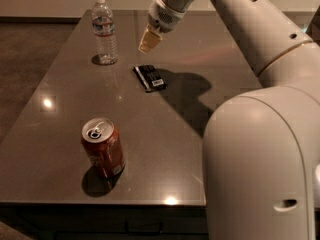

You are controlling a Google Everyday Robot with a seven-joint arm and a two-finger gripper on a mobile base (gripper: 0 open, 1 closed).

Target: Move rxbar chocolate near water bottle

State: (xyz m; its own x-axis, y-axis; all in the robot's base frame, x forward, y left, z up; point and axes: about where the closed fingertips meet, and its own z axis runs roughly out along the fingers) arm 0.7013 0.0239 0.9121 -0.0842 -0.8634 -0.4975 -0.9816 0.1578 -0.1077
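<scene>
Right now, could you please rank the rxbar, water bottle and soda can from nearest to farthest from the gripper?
The gripper hovers above the table's far middle.
1. Rxbar, just below it.
2. Water bottle, to its left, nearly as close.
3. Soda can, near the front edge.
</scene>
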